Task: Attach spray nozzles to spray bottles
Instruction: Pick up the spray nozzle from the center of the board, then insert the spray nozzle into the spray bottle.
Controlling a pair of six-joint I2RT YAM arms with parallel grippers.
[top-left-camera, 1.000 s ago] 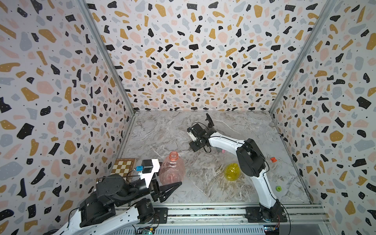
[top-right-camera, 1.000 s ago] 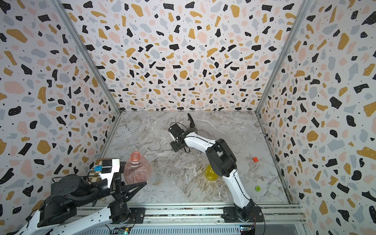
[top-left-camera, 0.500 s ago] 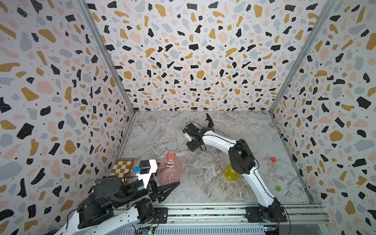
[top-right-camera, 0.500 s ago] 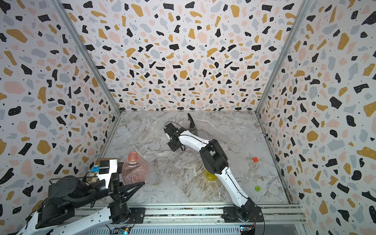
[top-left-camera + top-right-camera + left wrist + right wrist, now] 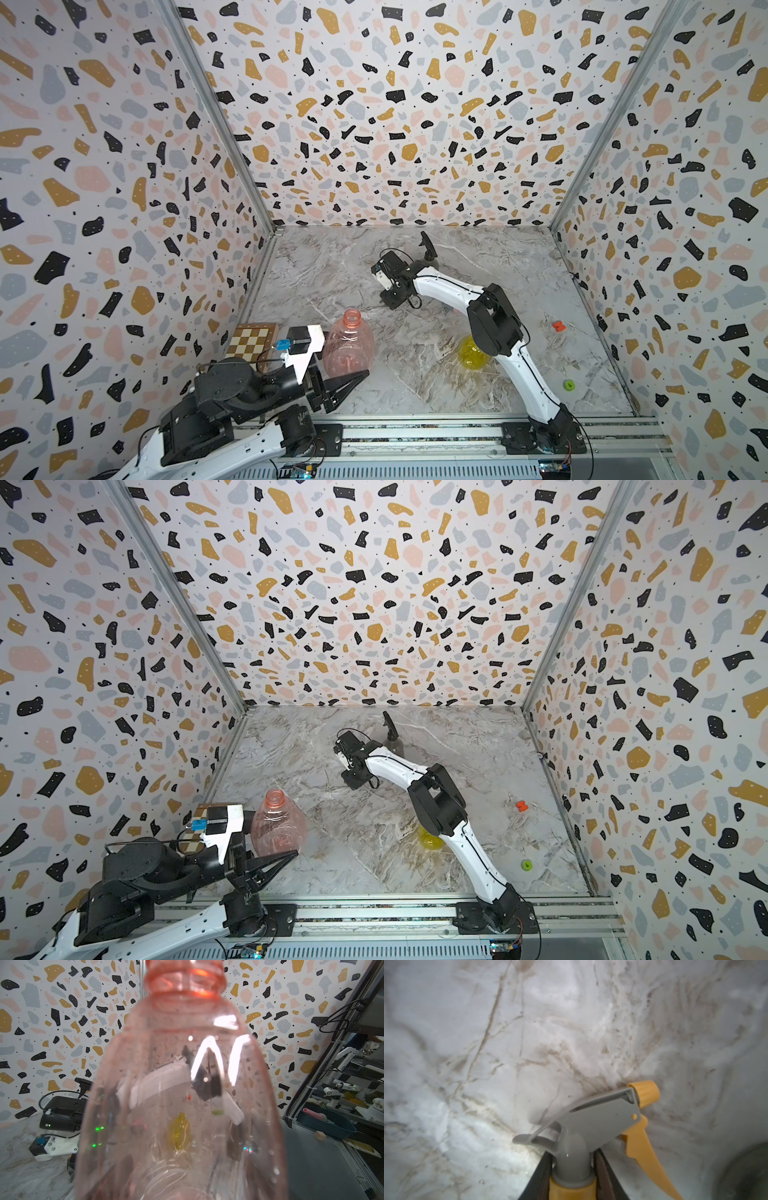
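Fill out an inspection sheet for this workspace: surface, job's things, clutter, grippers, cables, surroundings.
Surface: marble-pattern tabletop.
Job's things: pink bottle upright, neck open; dark grey bottle at the back with the black nozzle on it; yellow bottle partly behind the right arm; grey-and-orange nozzle in a grip.
Clutter: chessboard; small orange piece; small green piece.
Grippers: left gripper closed around the pink bottle's base; right gripper shut on the grey-and-orange nozzle's neck.
Cables: black cable loop at the right wrist.
Surroundings: terrazzo-pattern walls on three sides; metal rail in front.
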